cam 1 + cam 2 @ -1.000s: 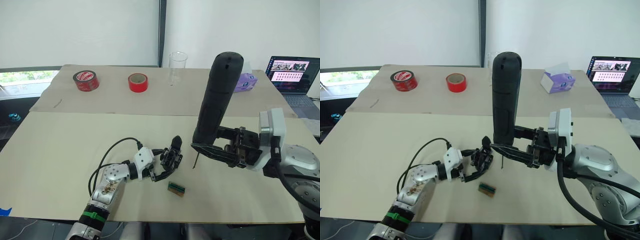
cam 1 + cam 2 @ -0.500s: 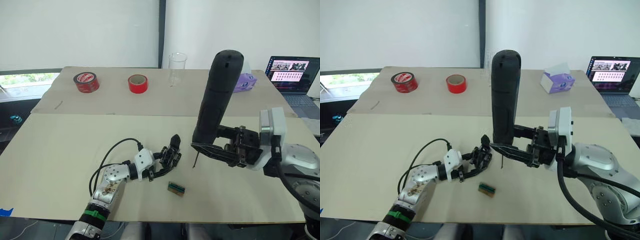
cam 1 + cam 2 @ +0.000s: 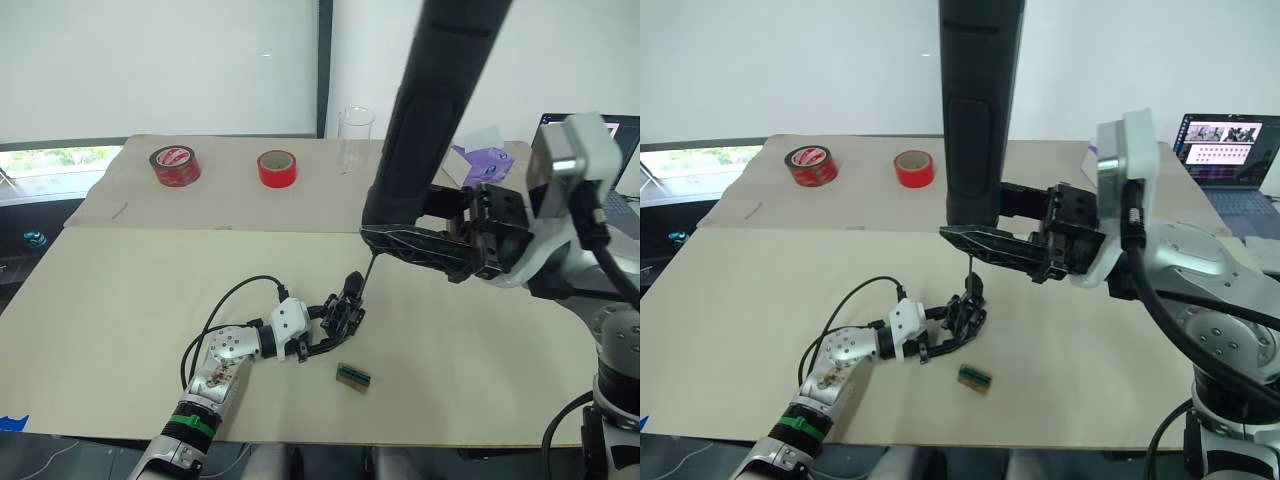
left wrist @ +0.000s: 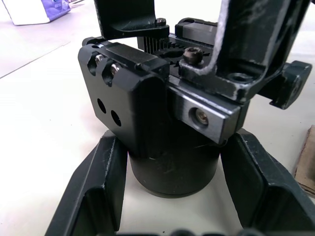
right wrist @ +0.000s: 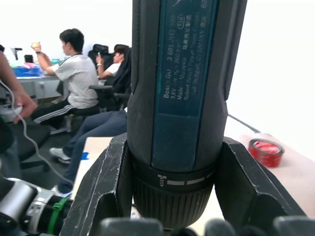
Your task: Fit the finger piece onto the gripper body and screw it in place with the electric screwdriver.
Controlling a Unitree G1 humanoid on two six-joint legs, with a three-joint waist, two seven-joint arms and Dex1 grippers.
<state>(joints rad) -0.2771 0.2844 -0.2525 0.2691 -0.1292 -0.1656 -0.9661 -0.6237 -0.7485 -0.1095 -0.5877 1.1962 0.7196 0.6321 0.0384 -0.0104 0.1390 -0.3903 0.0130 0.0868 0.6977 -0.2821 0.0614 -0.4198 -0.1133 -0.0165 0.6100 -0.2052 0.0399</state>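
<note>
Here, my right gripper (image 3: 425, 245) holds the electric screwdriver (image 3: 432, 105), a long thick black cylinder, upright, my two black fingers clamped on either side of its lower collar; in the right wrist view a finger (image 5: 106, 184) presses against the ribbed ring below the teal label. Its thin metal bit (image 3: 366, 270) points down, and its tip is right at the top of the gripper body (image 3: 347, 310), a small black blocky mechanism with one pointed finger sticking up, though I cannot tell whether the tip actually touches. My left gripper (image 3: 335, 325) is closed around that body, which rests on the pale tabletop (image 3: 120, 290) near the table's middle; in the left wrist view my fingers (image 4: 96, 189) hug the round base of the body (image 4: 172, 162), and small screws show on its upper block. I can make out the small black finger piece sticking up from the body. A tiny green-and-brown block (image 3: 353, 377) lies on the table just beside my left gripper, toward the near edge. Farther back stand two red rolls of tape (image 3: 173, 163), a clear plastic cup (image 3: 355, 135), a purple tissue box (image 3: 1108, 165), and an open laptop (image 3: 1222, 145) at the far right. People sit at desks in the right wrist view.
</note>
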